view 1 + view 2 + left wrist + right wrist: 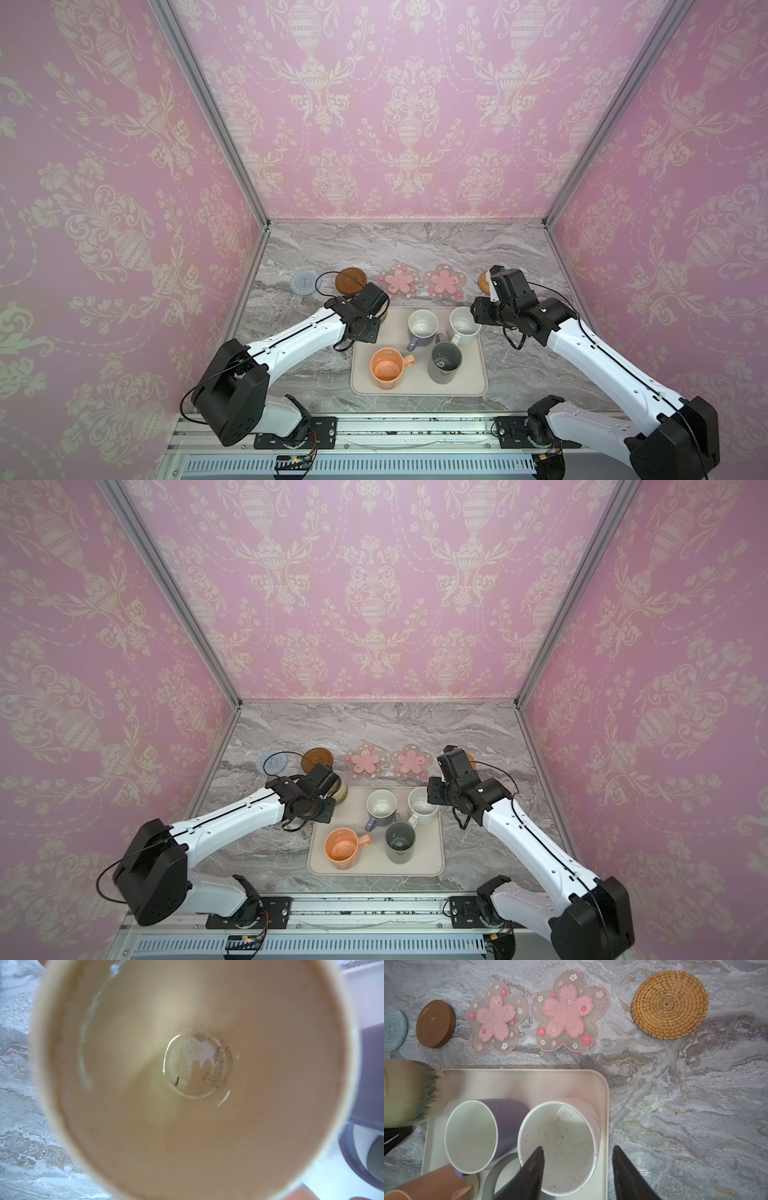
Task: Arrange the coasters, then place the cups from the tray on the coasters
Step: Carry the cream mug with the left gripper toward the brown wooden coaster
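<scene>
White speckled mug (pixel 562 1132) stands on tray (pixel 508 1084), below my right gripper's (pixel 577 1146) open jaws, no finger inside. Olive-yellow mug (pixel 145 1126) sits directly beneath my left gripper (pixel 330 787). Those jaws grip it.

Lavender mug (pixel 422 326), white mug (pixel 464 324) & grey mug (pixel 445 361) packed on tray (pixel 415 384), hardly any gap btwn. Peach mug (pixel 386 368) has room round it. Table (pixel 395 245) open behind mats (pixel 399 280), right of tray.

The left arm (pixel 232 812) hides most of the olive-yellow mug (pixel 342 791).
</scene>
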`<state>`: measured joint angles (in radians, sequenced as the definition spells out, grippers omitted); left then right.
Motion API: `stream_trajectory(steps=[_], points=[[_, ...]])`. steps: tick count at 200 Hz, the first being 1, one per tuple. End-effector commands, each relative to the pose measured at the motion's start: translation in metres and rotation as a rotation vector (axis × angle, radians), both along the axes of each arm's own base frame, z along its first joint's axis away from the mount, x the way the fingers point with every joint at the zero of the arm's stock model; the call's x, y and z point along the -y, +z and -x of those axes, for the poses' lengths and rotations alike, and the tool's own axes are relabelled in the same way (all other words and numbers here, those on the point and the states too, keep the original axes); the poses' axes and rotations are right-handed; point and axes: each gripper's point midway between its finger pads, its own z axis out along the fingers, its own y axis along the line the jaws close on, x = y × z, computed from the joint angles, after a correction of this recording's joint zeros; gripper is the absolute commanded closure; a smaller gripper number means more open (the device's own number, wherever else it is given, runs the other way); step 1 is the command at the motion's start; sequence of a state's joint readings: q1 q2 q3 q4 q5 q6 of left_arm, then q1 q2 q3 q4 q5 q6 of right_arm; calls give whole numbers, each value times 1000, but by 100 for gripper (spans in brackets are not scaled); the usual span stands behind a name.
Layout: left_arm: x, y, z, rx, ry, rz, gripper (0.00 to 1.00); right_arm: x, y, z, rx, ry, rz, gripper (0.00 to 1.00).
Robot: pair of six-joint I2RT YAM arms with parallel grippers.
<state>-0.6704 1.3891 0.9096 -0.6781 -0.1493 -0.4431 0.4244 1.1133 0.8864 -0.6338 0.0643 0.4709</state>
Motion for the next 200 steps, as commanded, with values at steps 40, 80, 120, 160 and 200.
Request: stream_trajectory(steps=[40, 80, 120, 160, 200], points=[[-13, 43, -31, 145, 54, -1, 100, 4, 8, 7, 19, 6, 12, 45], [-31, 50, -43, 142, 93, 9, 100, 6, 8, 8, 17, 8, 29, 45], [-58, 55, -57, 145, 153, 21, 100, 9, 11, 5, 25, -1, 47, 45], [-88, 55, -75, 112, 197, -25, 100, 9, 13, 1, 23, -6, 55, 45], [-116, 51, -92, 84, 254, -55, 100, 14, 16, 1, 30, -19, 85, 45]])
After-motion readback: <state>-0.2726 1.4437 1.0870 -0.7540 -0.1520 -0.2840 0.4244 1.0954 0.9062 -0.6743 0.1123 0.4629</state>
